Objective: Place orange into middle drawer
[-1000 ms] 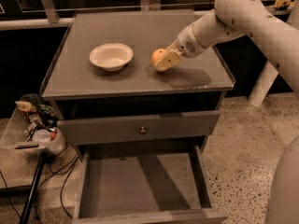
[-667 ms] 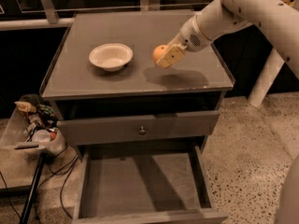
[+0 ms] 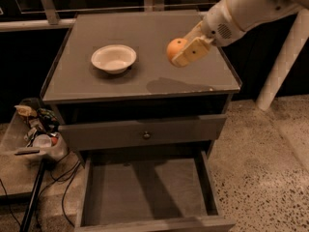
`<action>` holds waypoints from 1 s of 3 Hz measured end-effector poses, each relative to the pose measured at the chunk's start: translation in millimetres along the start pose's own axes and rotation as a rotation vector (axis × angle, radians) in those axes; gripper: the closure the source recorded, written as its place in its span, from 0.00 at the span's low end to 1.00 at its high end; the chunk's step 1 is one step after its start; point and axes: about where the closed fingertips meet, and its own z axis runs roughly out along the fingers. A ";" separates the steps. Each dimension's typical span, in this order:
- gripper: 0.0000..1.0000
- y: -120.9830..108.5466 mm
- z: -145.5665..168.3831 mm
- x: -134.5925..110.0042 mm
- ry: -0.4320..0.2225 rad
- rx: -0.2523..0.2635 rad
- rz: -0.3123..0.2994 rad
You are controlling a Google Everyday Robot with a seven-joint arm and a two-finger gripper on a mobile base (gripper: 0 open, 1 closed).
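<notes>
The orange (image 3: 175, 47) is a small round fruit held in my gripper (image 3: 183, 52), lifted above the right half of the cabinet top (image 3: 145, 25); its shadow lies on the top below it. The gripper's tan fingers (image 3: 192, 50) are shut on the orange, and the white arm reaches in from the upper right. The middle drawer (image 3: 149, 192) is pulled out at the bottom of the view, a wide shallow grey box with a bare floor. It lies below and toward me from the gripper.
A shallow white bowl (image 3: 114, 58) sits on the left half of the cabinet top. A closed grey drawer front with a round knob (image 3: 146, 135) is above the open drawer. A bin of clutter (image 3: 36, 134) and cables stand left of the cabinet. A white post (image 3: 282, 57) rises at right.
My gripper has lifted the orange off the cabinet top and carried it upward and slightly toward the front. The bowl and drawer have not moved.
</notes>
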 end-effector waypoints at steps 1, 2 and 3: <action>1.00 40.5 -41.8 7.9 -0.041 0.016 0.026; 1.00 79.0 -76.1 25.3 -0.048 0.046 0.057; 1.00 111.1 -89.3 48.4 -0.069 0.054 0.095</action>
